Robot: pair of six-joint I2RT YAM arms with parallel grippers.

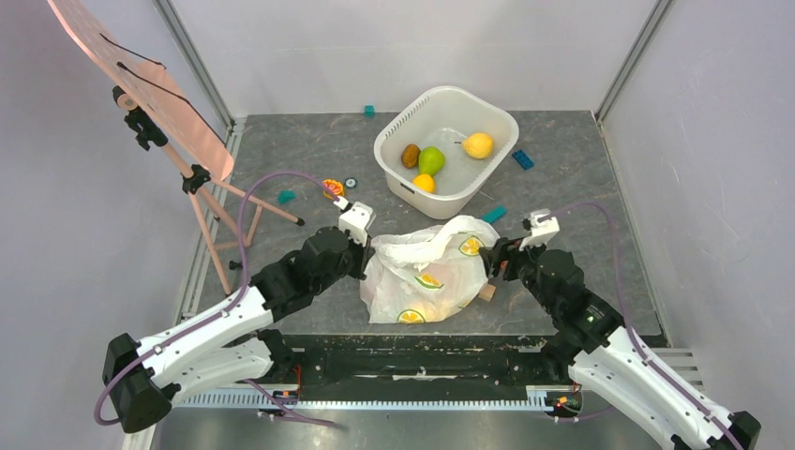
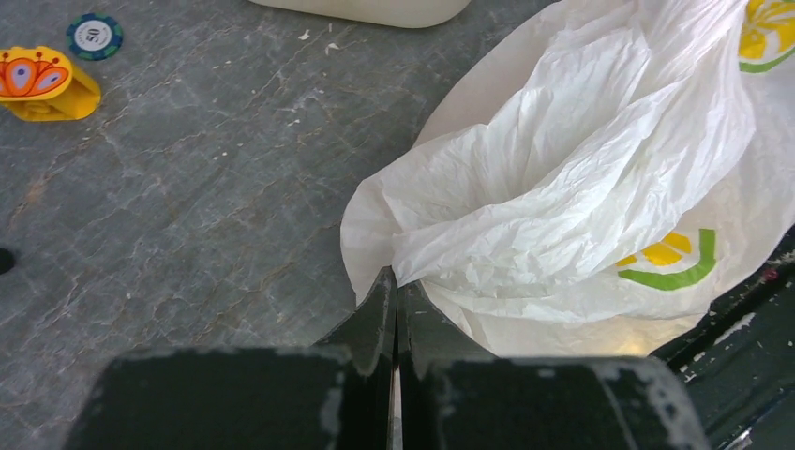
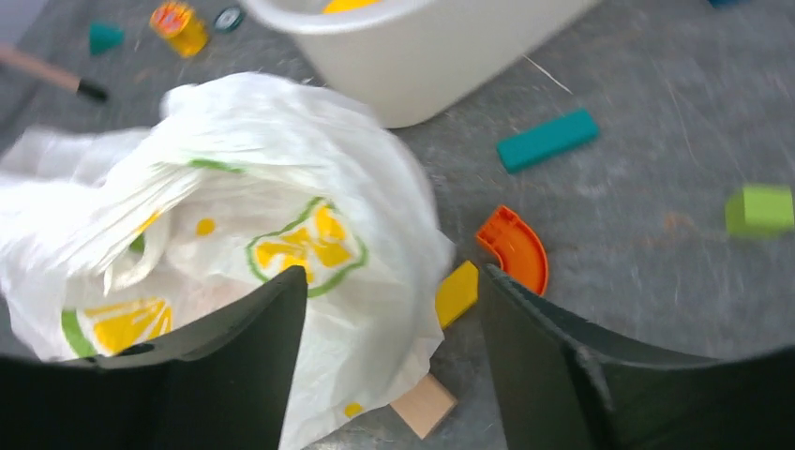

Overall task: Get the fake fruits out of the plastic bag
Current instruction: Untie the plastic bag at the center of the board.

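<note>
Closest to the lens, at the bottom of the left wrist view, the left gripper (image 2: pixel 395 281) is seen clenched, its two black fingers pressed together on a fold at the left edge of the plastic bag (image 2: pixel 562 187). The bag is laid crumpled on the worktop (image 1: pixel 309 159) just inside the middle of the near edge, with one gripper on each side of it. On its right side the right gripper (image 3: pixel 392 281) is held with jaws spread and nothing grasped. The bag's right flank is found just beside its left finger; whether the two touch cannot be told. A yellow block (image 3: pixel 457 293) and an orange curved piece (image 3: pixel 514 248) are seen on the surface beyond the gap. Toward the far edge a white tub (image 1: pixel 386 148) is set, and several fake fruits (image 1: pixel 478 144) are contained in it. Whether any fruit is inside the bag cannot be told; only a yellowish glow is shown through its near part. The loose handles are strung left to right across the bag's far side, so the mouth is judged to face the far edge. The free right rim lies just left of the open right gripper, which is judged the nearer arm to take it, so that the mouth can be pulled apart.
</note>
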